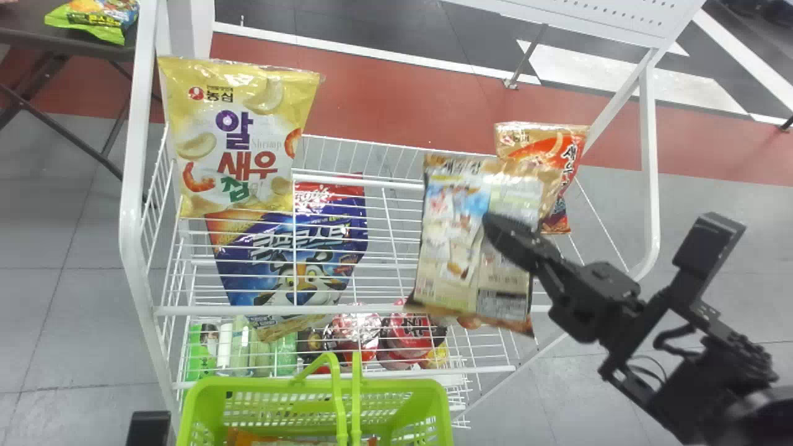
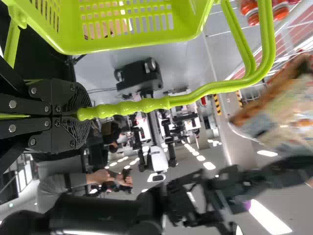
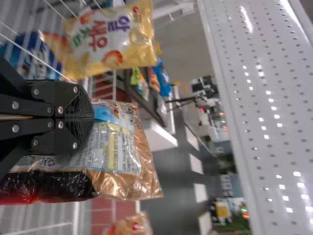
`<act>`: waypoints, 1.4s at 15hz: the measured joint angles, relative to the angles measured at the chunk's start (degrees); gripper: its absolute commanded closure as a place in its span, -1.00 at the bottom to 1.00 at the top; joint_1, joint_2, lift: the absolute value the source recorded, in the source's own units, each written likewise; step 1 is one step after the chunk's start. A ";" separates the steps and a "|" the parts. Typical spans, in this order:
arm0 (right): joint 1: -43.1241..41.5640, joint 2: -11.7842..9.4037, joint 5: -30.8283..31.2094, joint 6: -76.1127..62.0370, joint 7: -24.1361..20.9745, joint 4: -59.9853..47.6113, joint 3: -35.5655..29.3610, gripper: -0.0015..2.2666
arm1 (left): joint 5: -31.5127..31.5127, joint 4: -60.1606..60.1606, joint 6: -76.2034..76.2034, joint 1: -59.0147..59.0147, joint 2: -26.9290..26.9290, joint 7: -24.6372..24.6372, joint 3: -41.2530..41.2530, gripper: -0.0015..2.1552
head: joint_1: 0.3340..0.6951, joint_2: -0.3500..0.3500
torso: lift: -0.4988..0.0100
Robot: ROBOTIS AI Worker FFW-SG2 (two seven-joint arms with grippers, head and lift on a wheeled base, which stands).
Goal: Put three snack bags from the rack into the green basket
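My right gripper is over the right half of the rack, shut on a brown-edged snack bag whose printed back faces up. In the right wrist view the gripper pinches that bag. A yellow snack bag and a blue one are on the rack's left side, an orange one at its right. The green basket stands at the near edge with a bag inside. In the left wrist view my left gripper is shut on the basket's handle.
The white wire rack has bars around its shelves, with cups and green packages on the lower one. A dark table holding another snack bag stands at the far left.
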 measured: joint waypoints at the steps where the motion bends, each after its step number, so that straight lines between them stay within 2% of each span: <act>1: 1.39 0.09 -1.89 4.55 2.28 -1.00 -2.49 0.98 | 0.22 -0.11 0.05 0.00 0.00 -0.03 0.24 0.29 | 1.00 -1.00 | 0.96; 4: 3.69 0.66 -8.94 23.18 7.91 -1.62 -9.51 0.98 | 0.35 -0.15 0.16 -0.06 0.00 0.00 0.46 0.29 | 1.00 -1.00 | 0.96; 8: 4.80 1.36 -13.52 39.18 11.02 0.29 -11.42 0.98 | 0.36 -0.07 0.16 -0.36 0.00 -0.08 0.70 0.29 | 1.00 -1.00 | 0.96; 12: 5.11 1.56 -12.25 40.73 11.31 6.25 -4.78 0.98 | 0.34 -0.10 0.19 -0.43 0.00 -0.07 0.55 0.29 | 1.00 -1.00 | 0.96; 21: 1.16 0.69 -3.58 19.75 9.74 18.12 14.67 0.98 | -0.47 -0.80 0.16 0.36 0.00 0.47 -1.49 0.29 | 1.00 -1.00 | 0.96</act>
